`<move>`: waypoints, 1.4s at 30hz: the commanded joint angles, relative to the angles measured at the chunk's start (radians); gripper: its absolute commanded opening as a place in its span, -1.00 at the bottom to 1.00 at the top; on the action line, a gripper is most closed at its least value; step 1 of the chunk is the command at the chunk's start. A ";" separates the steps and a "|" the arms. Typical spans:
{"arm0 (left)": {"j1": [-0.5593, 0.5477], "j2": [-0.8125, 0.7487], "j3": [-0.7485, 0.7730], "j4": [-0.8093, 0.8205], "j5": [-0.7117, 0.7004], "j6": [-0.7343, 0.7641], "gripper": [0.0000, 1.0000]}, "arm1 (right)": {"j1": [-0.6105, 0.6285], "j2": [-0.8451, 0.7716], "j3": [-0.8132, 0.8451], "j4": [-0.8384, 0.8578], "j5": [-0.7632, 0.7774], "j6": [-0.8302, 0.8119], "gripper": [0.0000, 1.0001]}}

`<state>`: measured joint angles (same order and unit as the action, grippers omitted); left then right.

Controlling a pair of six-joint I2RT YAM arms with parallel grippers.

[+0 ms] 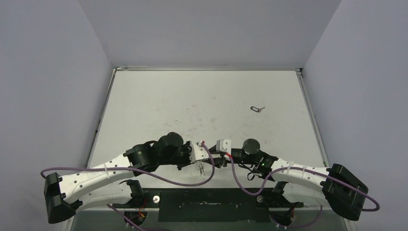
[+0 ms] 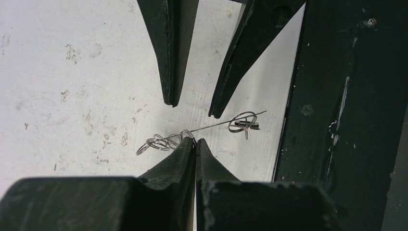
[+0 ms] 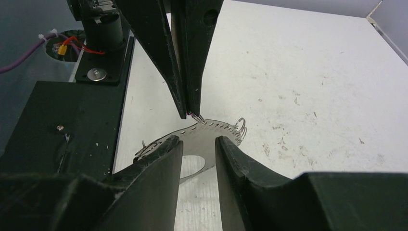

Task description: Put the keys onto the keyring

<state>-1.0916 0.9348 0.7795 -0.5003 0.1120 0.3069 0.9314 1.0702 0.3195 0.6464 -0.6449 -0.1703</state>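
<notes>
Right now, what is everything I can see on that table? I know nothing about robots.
keys: one, silver with a black loop, alone on the far right of the table.
keyring: one, silvery, near edge, between the two grippers.
small rings: several, silver, strung on the keyring.
table: one, whitish and scuffed, walled on three sides.
base plate: one, black, along the near edge.
cables: two, purple, looping off the arms.
left gripper: one, black, shut on the keyring.
right gripper: one, black, open, both fingertips just short of the keyring.
</notes>
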 commanded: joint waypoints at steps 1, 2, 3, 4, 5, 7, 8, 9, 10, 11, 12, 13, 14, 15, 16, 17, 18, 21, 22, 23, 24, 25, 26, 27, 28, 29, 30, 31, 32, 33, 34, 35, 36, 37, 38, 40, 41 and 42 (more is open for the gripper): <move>-0.001 -0.011 0.038 -0.011 0.017 0.045 -1.00 | 0.011 0.028 0.048 0.123 -0.040 0.009 -0.36; -0.001 -0.017 0.035 -0.001 0.017 0.048 -1.00 | 0.012 0.033 0.049 0.126 -0.042 0.009 -0.35; -0.001 -0.024 0.031 0.011 0.018 0.050 -1.00 | 0.012 0.038 0.051 0.128 -0.042 0.008 -0.36; -0.001 -0.033 0.030 0.020 0.018 0.054 -1.00 | 0.014 0.040 0.052 0.129 -0.042 0.007 -0.36; -0.001 -0.041 0.029 0.031 0.021 0.056 -1.00 | 0.014 0.041 0.053 0.130 -0.043 0.006 -0.36; -0.001 -0.056 0.027 0.048 0.026 0.057 -1.00 | 0.014 0.042 0.053 0.133 -0.042 0.005 -0.36; -0.001 -0.061 0.028 0.054 0.027 0.059 -1.00 | 0.014 0.041 0.054 0.132 -0.043 0.002 -0.36; -0.001 -0.066 0.029 0.057 0.029 0.060 -1.00 | 0.015 0.040 0.055 0.133 -0.044 0.001 -0.36; -0.001 -0.067 0.032 0.057 0.029 0.062 -1.00 | 0.015 0.040 0.056 0.132 -0.045 -0.001 -0.36; -0.001 -0.067 0.035 0.056 0.029 0.062 -1.00 | 0.015 0.040 0.058 0.131 -0.045 -0.001 -0.37; -0.001 -0.063 0.040 0.053 0.030 0.062 -1.00 | 0.017 0.042 0.060 0.131 -0.048 -0.003 -0.38; -0.001 -0.060 0.043 0.050 0.033 0.061 -1.00 | 0.017 0.042 0.063 0.131 -0.048 -0.003 -0.39; -0.001 -0.050 0.048 0.044 0.036 0.062 -1.00 | 0.017 0.043 0.065 0.131 -0.050 -0.004 -0.39; -0.001 -0.043 0.050 0.042 0.040 0.063 -1.00 | 0.018 0.046 0.067 0.131 -0.051 -0.004 -0.40; -0.001 -0.038 0.053 0.040 0.044 0.063 -1.00 | 0.019 0.048 0.070 0.131 -0.051 -0.006 -0.40; -0.001 -0.033 0.056 0.040 0.049 0.064 -1.00 | 0.021 0.051 0.073 0.131 -0.052 -0.007 -0.41; -0.001 -0.029 0.058 0.041 0.054 0.064 -1.00 | 0.021 0.056 0.075 0.131 -0.052 -0.009 -0.41; -0.001 -0.024 0.060 0.047 0.058 0.066 -1.00 | 0.027 0.072 0.083 0.131 -0.056 -0.014 -0.43; -0.001 -0.025 0.059 0.051 0.058 0.067 -1.00 | 0.029 0.081 0.086 0.128 -0.058 -0.016 -0.44; -0.001 -0.025 0.059 0.054 0.058 0.067 -1.00 | 0.032 0.087 0.089 0.124 -0.060 -0.019 -0.45; -0.001 -0.026 0.059 0.056 0.058 0.067 -1.00 | 0.033 0.091 0.090 0.123 -0.062 -0.022 -0.47; -0.001 -0.025 0.059 0.058 0.057 0.067 -1.00 | 0.034 0.096 0.090 0.123 -0.062 -0.027 -0.47; -0.001 -0.025 0.060 0.060 0.056 0.067 -1.00 | 0.035 0.101 0.089 0.122 -0.062 -0.028 -0.47; -0.001 -0.027 0.058 0.062 0.055 0.067 -1.00 | 0.036 0.105 0.090 0.122 -0.062 -0.030 -0.48; 0.000 -0.027 0.058 0.062 0.055 0.067 -1.00 | 0.036 0.108 0.090 0.121 -0.064 -0.032 -0.48; -0.001 -0.028 0.058 0.064 0.056 0.068 -1.00 | 0.036 0.110 0.090 0.119 -0.065 -0.033 -0.48; -0.001 -0.028 0.056 0.067 0.056 0.068 -1.00 | 0.037 0.112 0.088 0.120 -0.065 -0.034 -0.50; -0.001 -0.030 0.054 0.069 0.057 0.067 -1.00 | 0.037 0.114 0.088 0.122 -0.067 -0.034 -0.53; -0.001 -0.031 0.052 0.072 0.058 0.067 -1.00 | 0.038 0.115 0.091 0.122 -0.070 -0.035 -0.62; -0.001 -0.030 0.051 0.075 0.059 0.067 -1.00 | 0.038 0.117 0.092 0.121 -0.075 -0.035 -0.72; -0.001 -0.031 0.050 0.076 0.060 0.067 -1.00 | 0.038 0.119 0.093 0.119 -0.077 -0.037 -0.84; -0.001 -0.031 0.049 0.076 0.059 0.068 -1.00 | 0.038 0.121 0.096 0.114 -0.080 -0.039 -0.97; -0.001 -0.031 0.048 0.076 0.058 0.069 -1.00 | 0.039 0.122 0.097 0.107 -0.081 -0.043 -1.00; -0.001 -0.031 0.047 0.076 0.056 0.068 -1.00 | 0.039 0.122 0.097 0.103 -0.080 -0.044 -1.00; -0.001 -0.034 0.046 0.076 0.056 0.069 -1.00 | 0.038 0.122 0.097 0.101 -0.077 -0.044 -1.00; -0.001 -0.042 0.039 0.080 0.050 0.067 -1.00 | 0.038 0.121 0.090 0.104 -0.073 -0.043 -1.00; -0.001 -0.049 0.033 0.084 0.044 0.063 -1.00 | 0.038 0.119 0.085 0.109 -0.068 -0.040 -1.00; -0.001 -0.059 0.025 0.090 0.034 0.056 -1.00 | 0.038 0.117 0.080 0.123 -0.066 -0.034 -1.00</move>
<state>-1.0897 0.9123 0.7837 -0.5007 0.1349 0.3744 0.9615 1.1809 0.3725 0.7097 -0.6968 -0.1986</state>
